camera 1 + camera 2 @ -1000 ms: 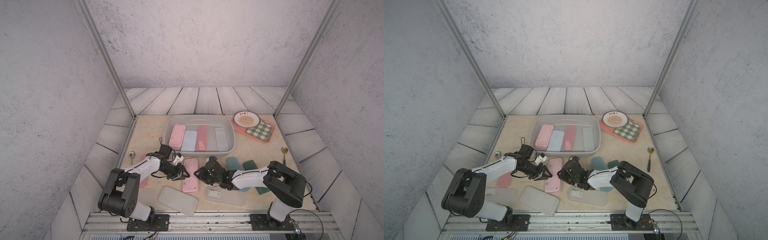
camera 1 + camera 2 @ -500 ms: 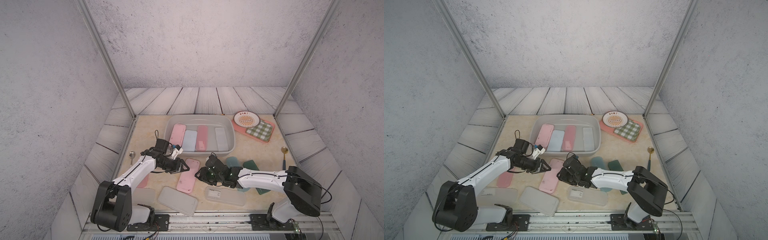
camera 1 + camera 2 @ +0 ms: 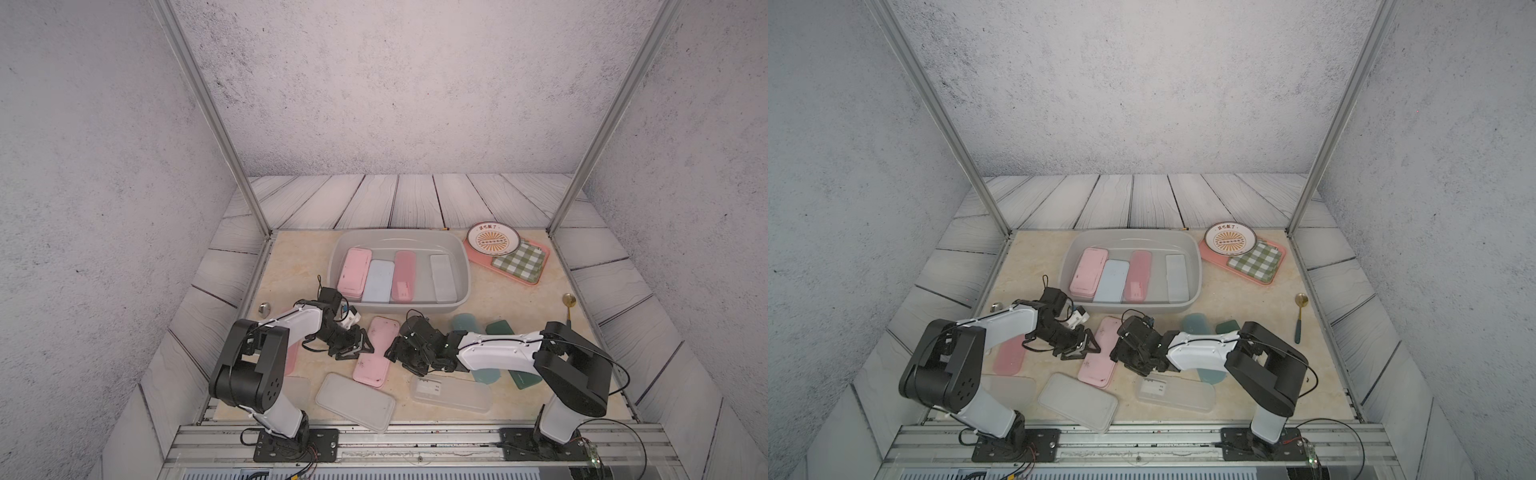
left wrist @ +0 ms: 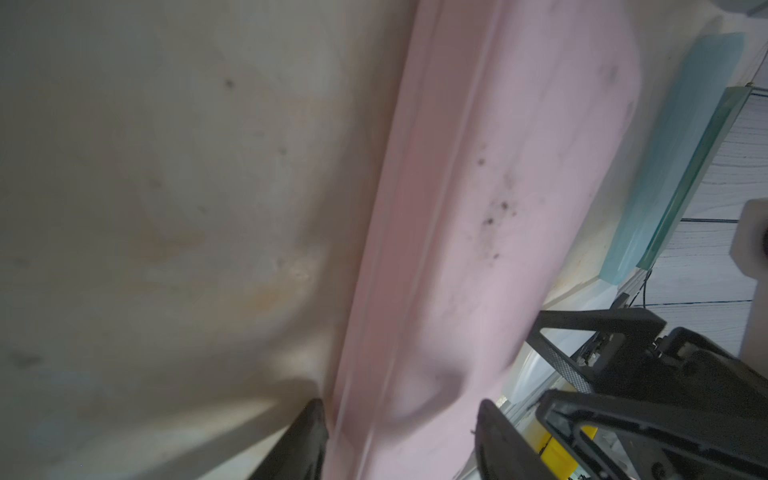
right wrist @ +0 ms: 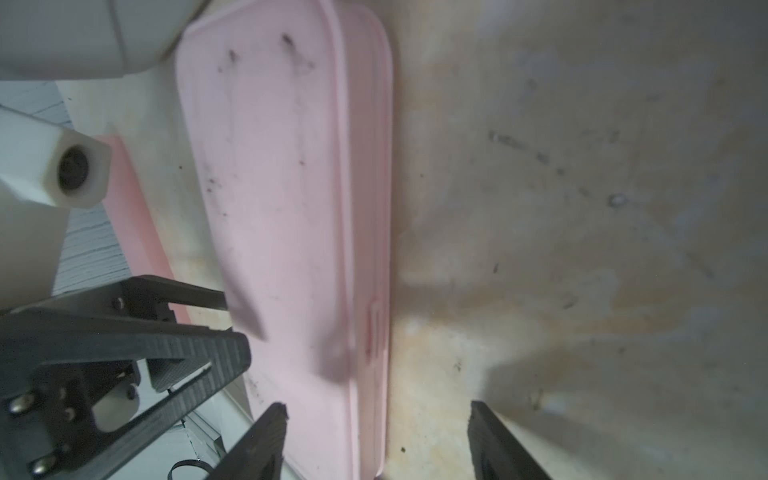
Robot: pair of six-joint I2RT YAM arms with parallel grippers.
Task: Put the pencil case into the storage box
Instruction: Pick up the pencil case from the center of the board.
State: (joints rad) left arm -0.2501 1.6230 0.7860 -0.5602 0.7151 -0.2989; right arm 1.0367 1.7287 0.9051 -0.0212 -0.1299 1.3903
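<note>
A pink pencil case (image 3: 376,353) (image 3: 1099,354) lies flat on the table just in front of the grey storage box (image 3: 399,309) (image 3: 1129,308), which holds several cases. My left gripper (image 3: 362,344) (image 3: 1090,347) is low at the case's left long edge. My right gripper (image 3: 392,353) (image 3: 1115,353) is at its right long edge. In the left wrist view the gripper (image 4: 399,436) is open, its fingers straddling the case (image 4: 478,208). In the right wrist view the gripper (image 5: 374,440) is open over the case's edge (image 5: 291,208). Neither grips it.
Two frosted clear cases (image 3: 355,401) (image 3: 451,395) lie near the front edge. Teal (image 3: 465,324) and dark green (image 3: 498,328) cases sit under my right arm, another pink one (image 3: 291,361) under my left. A pink tray (image 3: 478,257) with plate and cloth stands back right, with a gold spoon (image 3: 568,307) in front of it.
Both grippers have opened wider. The pink case tilted half a second ago and now lies flat between them. Both arms stretched forward, then folded back.
</note>
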